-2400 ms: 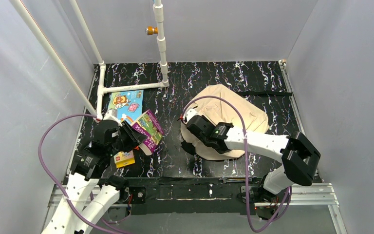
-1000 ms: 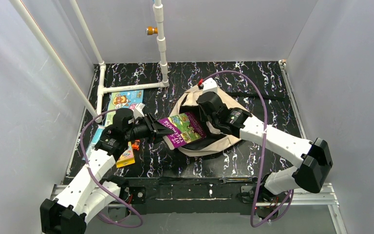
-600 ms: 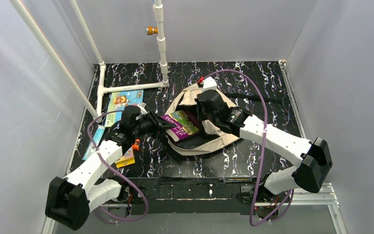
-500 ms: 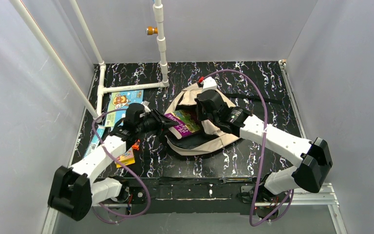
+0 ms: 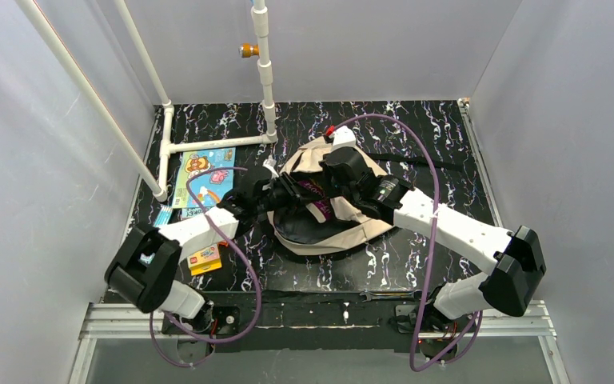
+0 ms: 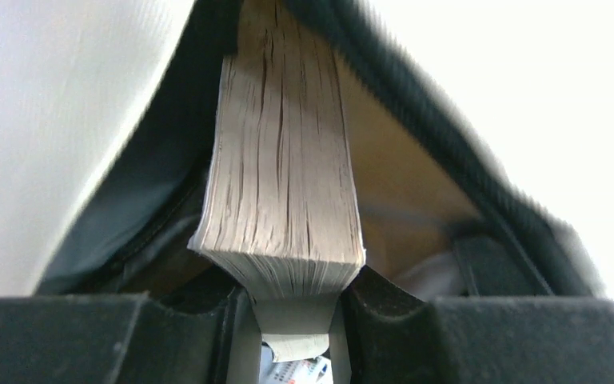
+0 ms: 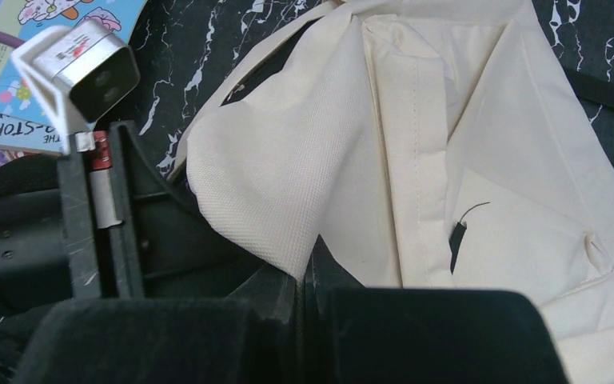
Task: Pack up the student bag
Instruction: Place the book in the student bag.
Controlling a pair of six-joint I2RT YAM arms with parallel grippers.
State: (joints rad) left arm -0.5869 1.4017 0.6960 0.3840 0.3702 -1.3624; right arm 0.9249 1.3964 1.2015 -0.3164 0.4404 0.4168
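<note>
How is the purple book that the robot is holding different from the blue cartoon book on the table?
The purple book is clamped in the left hand and pushed mostly inside the student bag; the blue cartoon book lies loose outside it. From above, only a sliver of the purple book's cover shows, while most of the blue book's cover shows, flat on the table. Both are colourful books.

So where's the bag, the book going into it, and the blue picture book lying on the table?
student bag (image 7: 464, 120): right wrist view, on its pale fabric panel.
held book (image 6: 288, 160): left wrist view, on its page edges.
blue picture book (image 5: 204, 176): top view, on its cover.
</note>
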